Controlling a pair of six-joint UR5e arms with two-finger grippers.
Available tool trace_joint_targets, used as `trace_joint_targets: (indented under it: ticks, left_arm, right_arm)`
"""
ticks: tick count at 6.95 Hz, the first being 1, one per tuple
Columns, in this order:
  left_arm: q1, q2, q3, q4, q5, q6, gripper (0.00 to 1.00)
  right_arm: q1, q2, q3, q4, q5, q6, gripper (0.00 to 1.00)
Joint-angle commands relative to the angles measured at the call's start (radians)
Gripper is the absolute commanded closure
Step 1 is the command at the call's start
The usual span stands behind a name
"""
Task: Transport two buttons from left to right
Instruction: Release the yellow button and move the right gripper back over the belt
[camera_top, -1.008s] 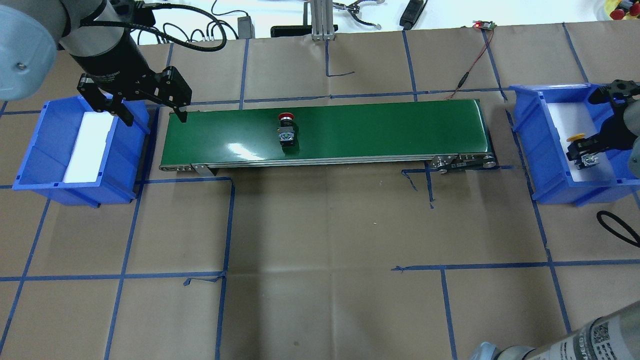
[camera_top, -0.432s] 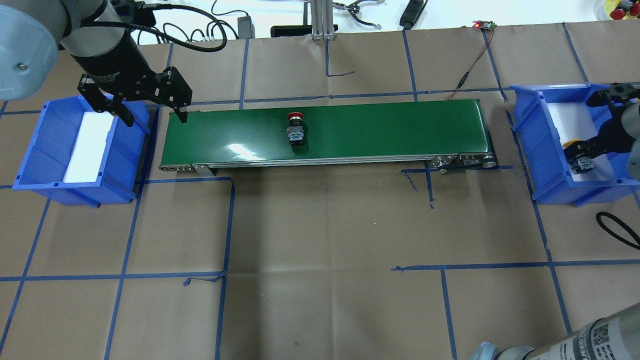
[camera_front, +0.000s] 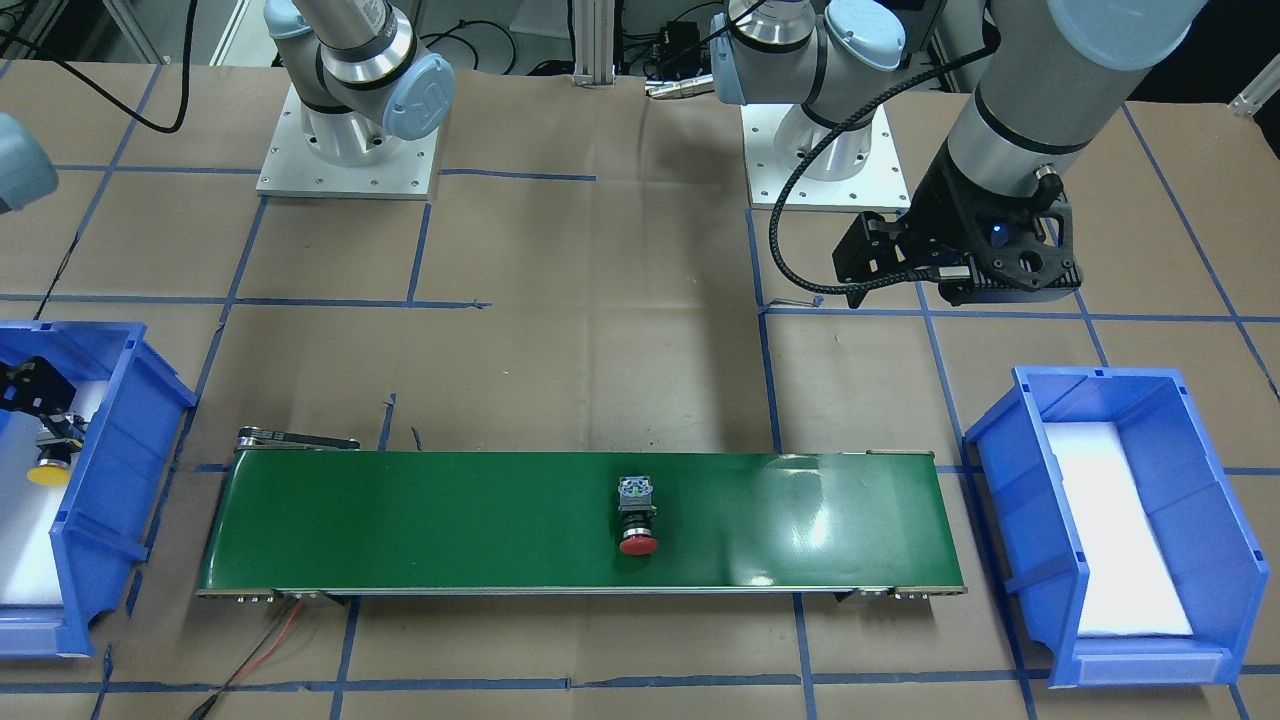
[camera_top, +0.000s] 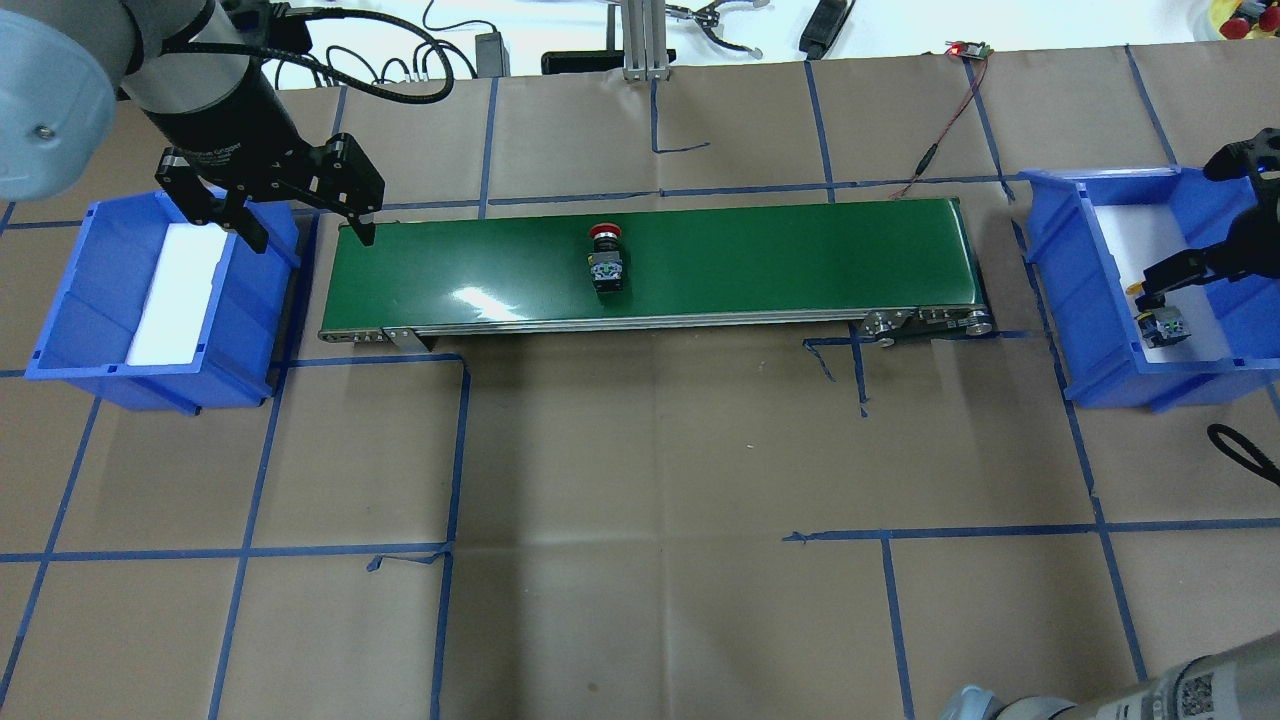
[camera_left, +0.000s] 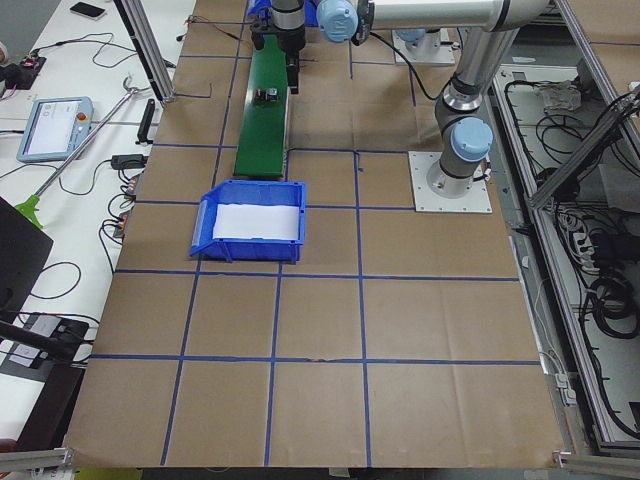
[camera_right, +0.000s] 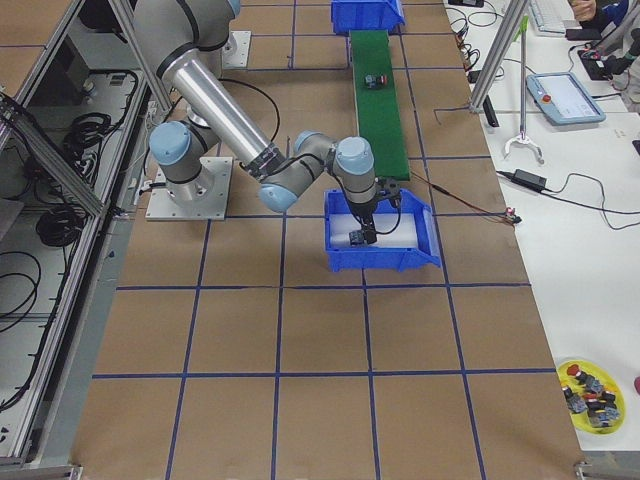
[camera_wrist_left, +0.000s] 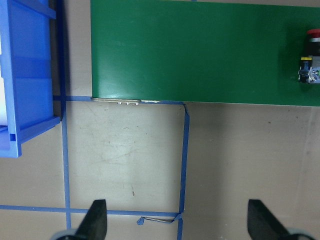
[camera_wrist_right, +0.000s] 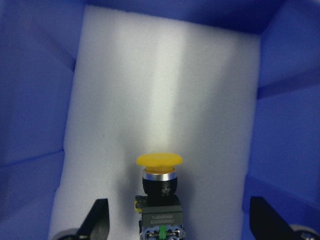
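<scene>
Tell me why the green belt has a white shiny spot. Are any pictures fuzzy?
Overhead view: light, probably lamps above, reflects off the glossy green belt as a white patch left of the red button. Front-facing view: similar glare, to that button's right in the picture. Right wrist view: a bright stripe washes out the white foam; the yellow button looks slightly soft.

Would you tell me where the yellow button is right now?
The yellow button lies on the white foam inside the blue bin at the overhead view's right edge, just past the right end of the green conveyor.
</scene>
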Motion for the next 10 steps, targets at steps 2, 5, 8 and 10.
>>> trace_joint_targets:
  ticks: [2, 5, 8, 10]
  left_arm:
    - [0.000, 0.000, 0.000, 0.000, 0.000, 0.000, 0.00]
    - [0.000, 0.000, 0.000, 0.000, 0.000, 0.000, 0.00]
    - [0.000, 0.000, 0.000, 0.000, 0.002, 0.000, 0.00]
    - [0.000, 0.000, 0.000, 0.000, 0.002, 0.000, 0.00]
  right_arm:
    - [0.035, -0.101, -0.097, 0.172, 0.001, 0.137, 0.00]
    - [0.194, -0.117, -0.353, 0.548, -0.001, 0.383, 0.00]
    - [0.516, -0.111, -0.386, 0.554, -0.120, 0.557, 0.00]
    - [0.674, -0.105, -0.378, 0.555, -0.136, 0.761, 0.00]
